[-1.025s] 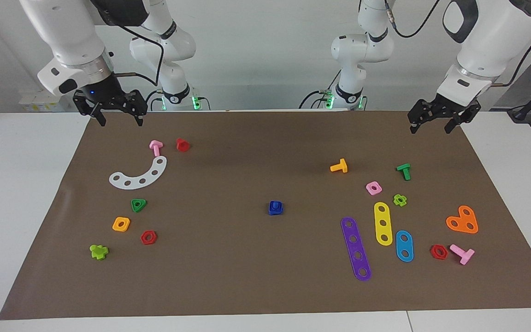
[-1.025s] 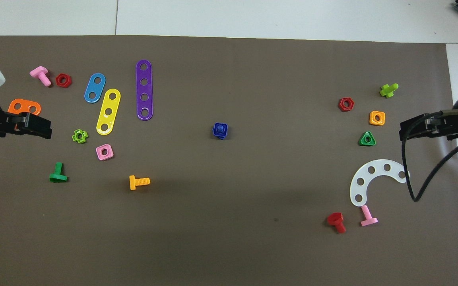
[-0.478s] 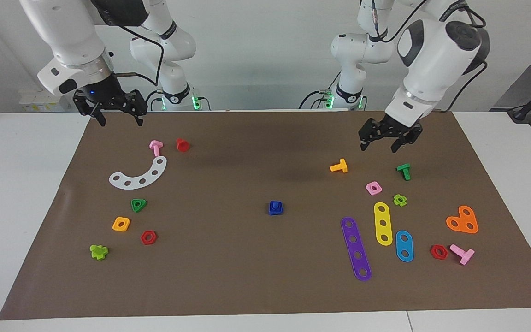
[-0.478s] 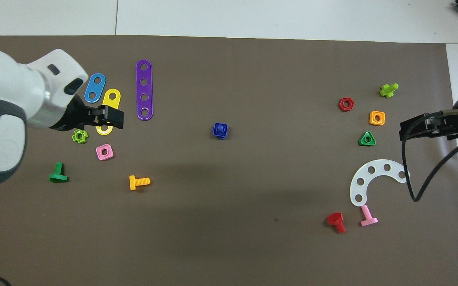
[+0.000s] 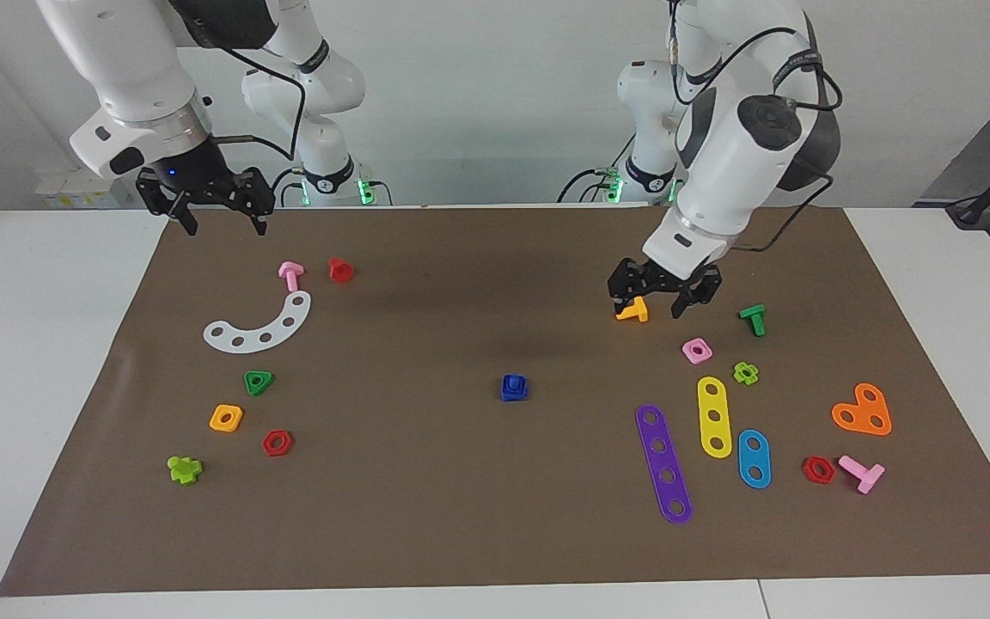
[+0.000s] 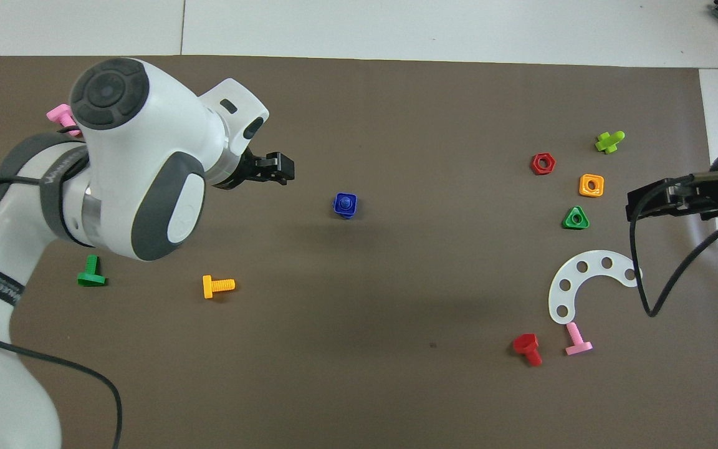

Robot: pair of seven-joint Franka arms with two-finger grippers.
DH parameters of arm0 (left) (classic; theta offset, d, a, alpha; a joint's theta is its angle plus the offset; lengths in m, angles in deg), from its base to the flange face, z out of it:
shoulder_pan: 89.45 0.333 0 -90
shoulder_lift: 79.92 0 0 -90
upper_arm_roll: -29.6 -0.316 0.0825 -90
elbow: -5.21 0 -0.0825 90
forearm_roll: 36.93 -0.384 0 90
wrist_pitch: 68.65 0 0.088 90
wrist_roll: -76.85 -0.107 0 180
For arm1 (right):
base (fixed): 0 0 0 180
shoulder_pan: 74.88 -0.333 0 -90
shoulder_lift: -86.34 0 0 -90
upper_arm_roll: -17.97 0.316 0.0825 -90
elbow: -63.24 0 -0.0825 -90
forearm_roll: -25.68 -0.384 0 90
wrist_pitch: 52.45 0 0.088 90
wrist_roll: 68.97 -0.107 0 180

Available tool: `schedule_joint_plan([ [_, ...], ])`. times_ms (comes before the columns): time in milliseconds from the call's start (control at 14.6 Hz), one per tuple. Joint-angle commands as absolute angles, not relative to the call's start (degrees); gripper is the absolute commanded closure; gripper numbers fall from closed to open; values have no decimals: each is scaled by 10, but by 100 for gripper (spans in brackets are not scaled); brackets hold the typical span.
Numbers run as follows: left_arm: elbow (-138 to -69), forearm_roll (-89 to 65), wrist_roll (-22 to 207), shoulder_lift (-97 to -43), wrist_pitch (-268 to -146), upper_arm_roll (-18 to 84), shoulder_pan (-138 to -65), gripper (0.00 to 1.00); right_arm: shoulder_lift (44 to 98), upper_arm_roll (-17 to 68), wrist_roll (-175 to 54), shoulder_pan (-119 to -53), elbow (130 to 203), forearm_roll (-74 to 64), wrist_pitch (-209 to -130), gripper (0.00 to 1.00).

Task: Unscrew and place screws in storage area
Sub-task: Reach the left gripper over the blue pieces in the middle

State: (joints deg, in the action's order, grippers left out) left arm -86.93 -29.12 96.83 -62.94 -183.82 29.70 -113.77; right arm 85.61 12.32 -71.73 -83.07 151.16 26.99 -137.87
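Bolt (image 5: 513, 384) in nut (image 5: 514, 394), mid-mat (image 5: 461, 516)

From above, the left arm (image 6: 128, 162) is covering most of the pieces at its end of the mat; only a green bolt, an orange bolt and part of a pink bolt (image 6: 58, 115) are showing past it. The right gripper (image 6: 646, 202) is running off the picture's edge. In the facing view, the left gripper (image 5: 663, 297) is hiding part of the orange bolt (image 5: 633, 311).
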Motion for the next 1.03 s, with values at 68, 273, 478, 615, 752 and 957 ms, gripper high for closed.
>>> schedule_joint_plan([
  [68, -821, -298, 1020, -535, -1908, 284, -1192, 3, 859, 125, -705, -827, 1513, 264, -1371, 0],
  [273, -810, -317, 1049, -493, -1965, 283, -1214, 4, 859, 125, -705, -827, 1513, 264, -1371, 0],
  [478, -826, -343, 1048, -489, -2007, 284, -1224, 6, 859, 125, -705, -826, 1513, 264, -1371, 0],
  [615, -844, -345, 1047, -489, -2014, 284, -1235, 7, 859, 125, -705, -827, 1513, 264, -1371, 0],
  [752, -853, -358, 1048, -478, -2019, 284, -1249, 8, 859, 125, -705, -826, 1513, 264, -1371, 0],
  [957, -853, -367, 1047, -469, -2015, 285, -1254, 9, 859, 125, -705, -826, 1513, 264, -1371, 0],
])
